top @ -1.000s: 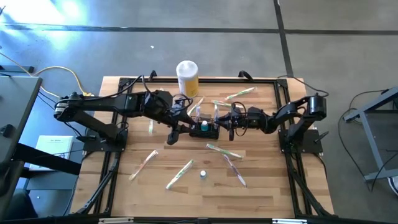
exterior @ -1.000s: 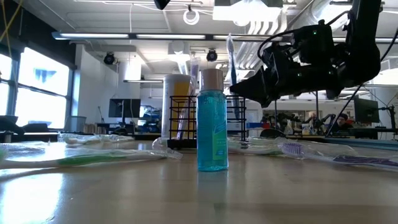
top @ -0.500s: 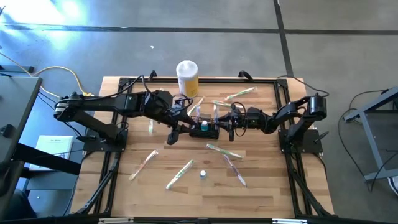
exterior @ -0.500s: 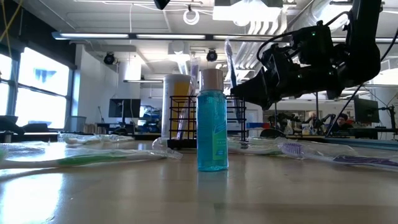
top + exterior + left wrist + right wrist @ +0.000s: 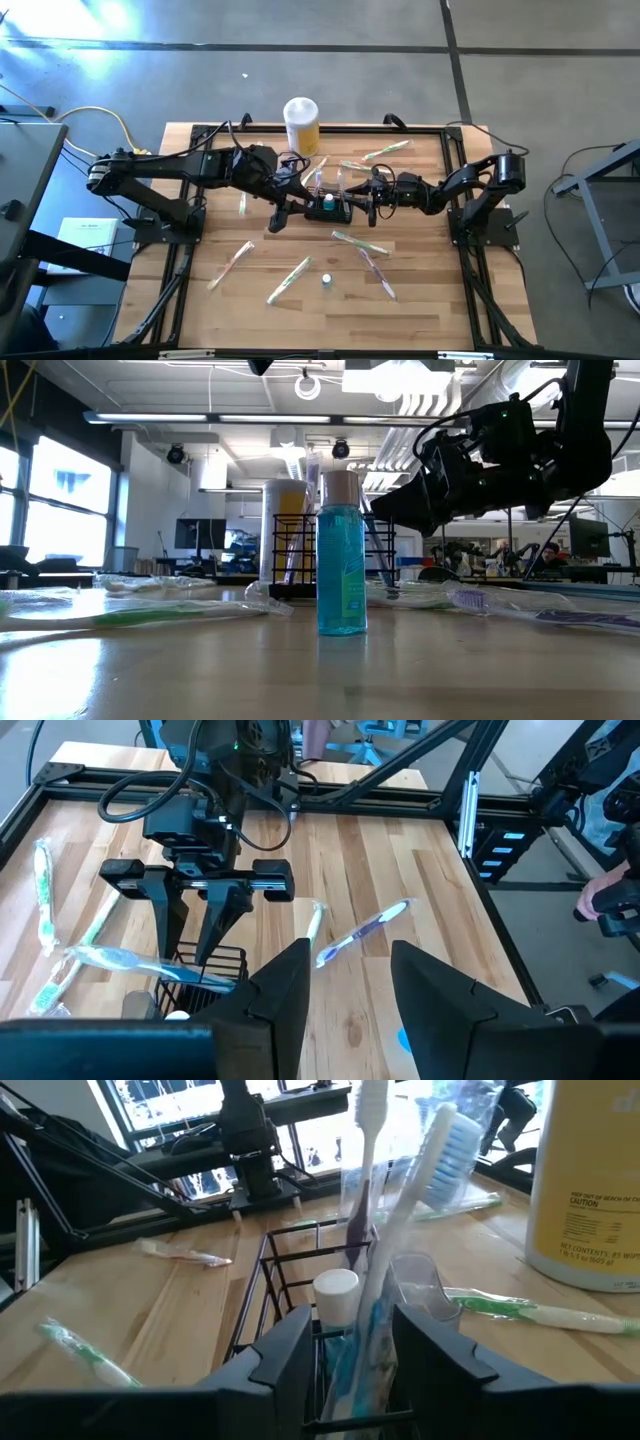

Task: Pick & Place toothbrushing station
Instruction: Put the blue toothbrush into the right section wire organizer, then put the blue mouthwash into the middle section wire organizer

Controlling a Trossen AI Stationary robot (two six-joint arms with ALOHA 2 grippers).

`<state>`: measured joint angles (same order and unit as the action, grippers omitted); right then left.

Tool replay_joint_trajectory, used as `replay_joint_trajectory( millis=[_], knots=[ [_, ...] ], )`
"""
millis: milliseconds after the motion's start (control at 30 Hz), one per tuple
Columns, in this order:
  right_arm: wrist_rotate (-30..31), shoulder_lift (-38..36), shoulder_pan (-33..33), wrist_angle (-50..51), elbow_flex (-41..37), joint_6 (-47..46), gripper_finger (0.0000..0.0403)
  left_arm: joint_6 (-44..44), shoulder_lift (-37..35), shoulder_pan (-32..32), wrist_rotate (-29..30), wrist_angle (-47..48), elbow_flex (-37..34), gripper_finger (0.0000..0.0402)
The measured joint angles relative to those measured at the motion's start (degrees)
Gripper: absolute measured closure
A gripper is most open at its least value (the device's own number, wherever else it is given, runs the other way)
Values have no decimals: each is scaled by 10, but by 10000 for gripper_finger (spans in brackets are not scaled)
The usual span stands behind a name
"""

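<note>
Wire-mesh caddy (image 5: 329,209) | flanked mid-desk (image 5: 200,300) | right pincer (image 5: 368,197) spread, nearer, wrapped toothbrush (image 5: 385,1300) seen between fingers | left pincer (image 5: 282,210) spread beside.

The worktop (image 5: 420,290) is pale wood in long planks, smooth with a soft shine. The toothbrushing station (image 5: 290,1295) is thin black metal wire, a little shiny. The toothbrushes (image 5: 400,1230) in it are smooth plastic, and some sit in clear, crinkly plastic wrap. The small bottle (image 5: 341,555) is see-through blue plastic with a glossy paper label. The tall canister (image 5: 590,1180) is smooth yellow plastic with a printed label. The left hand (image 5: 345,982) has matt black plastic fingers.
</note>
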<state>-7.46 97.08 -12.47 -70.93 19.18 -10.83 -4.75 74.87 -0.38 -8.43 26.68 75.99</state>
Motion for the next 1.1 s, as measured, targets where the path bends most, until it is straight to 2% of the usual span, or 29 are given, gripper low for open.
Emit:
replay_joint_trajectory(
  millis=[233,433,633,867,1000,1100],
  knots=[
    [5,-19,8,-33,0,13,268,0,0,0,-14,0,0,264],
    [61,-65,28,-20,0,52,268,0,0,0,-45,0,0,264],
    [90,-142,40,59,0,49,268,0,0,0,-67,0,0,264],
    [87,-302,91,243,8,47,268,0,-23,0,-74,20,0,264],
    [118,-394,143,456,63,34,268,-1,-44,0,-76,59,0,264],
    [160,-430,187,630,124,30,268,-9,-63,0,-76,112,0,264]
  ],
)
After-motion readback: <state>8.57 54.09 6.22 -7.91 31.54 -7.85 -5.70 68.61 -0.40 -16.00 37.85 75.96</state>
